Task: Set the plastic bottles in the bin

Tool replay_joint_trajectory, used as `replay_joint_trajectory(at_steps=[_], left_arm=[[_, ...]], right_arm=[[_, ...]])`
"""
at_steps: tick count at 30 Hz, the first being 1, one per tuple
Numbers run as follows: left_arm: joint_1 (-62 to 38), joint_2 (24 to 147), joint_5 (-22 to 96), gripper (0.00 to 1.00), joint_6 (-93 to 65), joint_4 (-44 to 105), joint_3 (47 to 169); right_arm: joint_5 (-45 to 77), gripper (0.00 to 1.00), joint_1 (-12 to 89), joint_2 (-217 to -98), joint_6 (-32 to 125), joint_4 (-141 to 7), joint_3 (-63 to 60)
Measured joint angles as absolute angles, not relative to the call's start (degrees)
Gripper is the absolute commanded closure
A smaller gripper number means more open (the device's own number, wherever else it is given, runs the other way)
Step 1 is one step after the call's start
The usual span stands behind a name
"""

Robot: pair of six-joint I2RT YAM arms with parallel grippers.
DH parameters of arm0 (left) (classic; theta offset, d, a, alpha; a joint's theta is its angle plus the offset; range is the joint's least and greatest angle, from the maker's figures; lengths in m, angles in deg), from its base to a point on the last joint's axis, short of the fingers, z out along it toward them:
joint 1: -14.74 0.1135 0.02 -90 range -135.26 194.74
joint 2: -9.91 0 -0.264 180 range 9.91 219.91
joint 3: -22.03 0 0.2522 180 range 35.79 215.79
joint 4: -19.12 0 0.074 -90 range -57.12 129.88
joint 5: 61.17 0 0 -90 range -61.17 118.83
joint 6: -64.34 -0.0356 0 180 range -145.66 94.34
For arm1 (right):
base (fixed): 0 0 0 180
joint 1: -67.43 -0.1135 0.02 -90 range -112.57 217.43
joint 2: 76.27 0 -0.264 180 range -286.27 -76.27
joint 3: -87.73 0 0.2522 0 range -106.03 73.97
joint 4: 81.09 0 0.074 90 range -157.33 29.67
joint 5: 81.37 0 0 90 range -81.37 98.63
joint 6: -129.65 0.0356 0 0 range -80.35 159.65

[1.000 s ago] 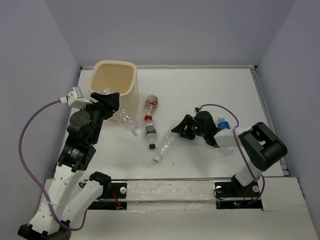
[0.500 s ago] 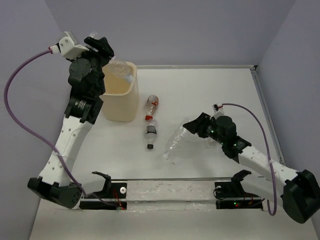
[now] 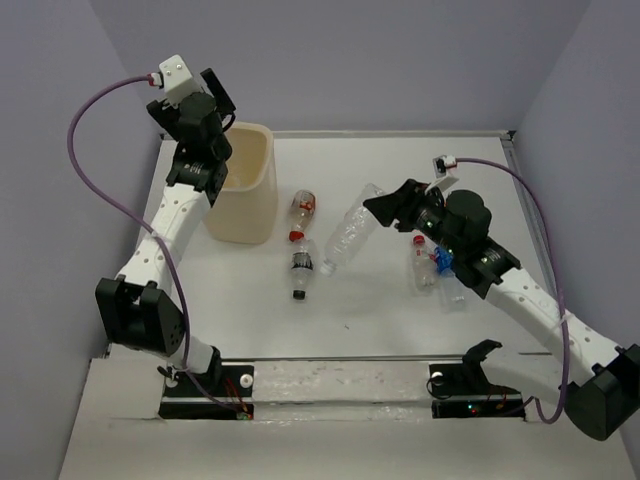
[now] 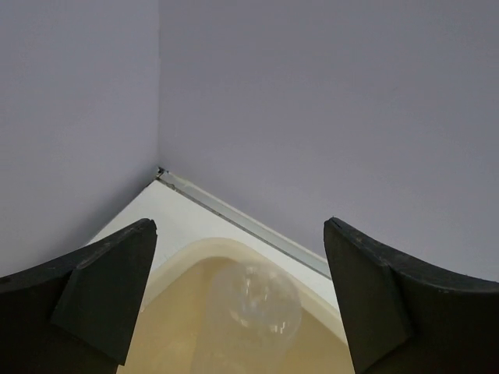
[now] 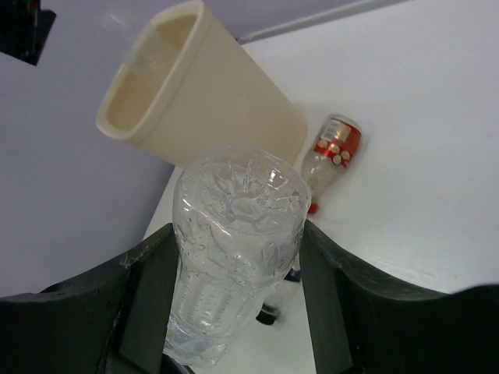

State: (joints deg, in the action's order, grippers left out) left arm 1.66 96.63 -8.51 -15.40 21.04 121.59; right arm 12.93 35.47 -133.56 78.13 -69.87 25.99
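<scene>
Pale lilac walls (image 3: 350, 60) enclose a white table (image 3: 380, 330) on three sides.

A cream bin (image 3: 245, 195), a white table (image 3: 400, 170), a clear bottle (image 3: 350, 235), a red-labelled bottle (image 3: 303, 207) and a blue-labelled bottle (image 3: 440, 262).

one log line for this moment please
left claw open over tall cream plastic bin | right claw shut on clear plastic bottle | second clear bottle inside bin
</scene>
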Motion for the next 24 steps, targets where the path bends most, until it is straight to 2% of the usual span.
replay_joint_trajectory(at_steps=[7,15,18,22,24], left_arm=[[1.7,83.9,-3.4,0.01,-11.4,24.6,115.2],[1.7,58.1,14.2,0.03,-2.2,31.5,97.7],[1.7,53.6,19.8,0.04,-0.2,34.6,91.5],[1.7,50.1,31.6,0.04,2.5,41.0,79.8],[1.7,50.0,36.0,0.04,3.5,43.6,75.9]], right_arm=[[13.0,0.68,34.9,-147.5,74.0,-72.7,6.8],[12.2,0.68,30.5,-170.5,64.2,-73.3,-24.4],[12.0,0.68,28.7,-178.2,61.0,-72.1,-35.5],[11.9,0.62,26.0,-189.3,57.0,-70.1,-52.4],[11.4,0.54,24.8,-193.5,55.8,-69.5,-57.4]])
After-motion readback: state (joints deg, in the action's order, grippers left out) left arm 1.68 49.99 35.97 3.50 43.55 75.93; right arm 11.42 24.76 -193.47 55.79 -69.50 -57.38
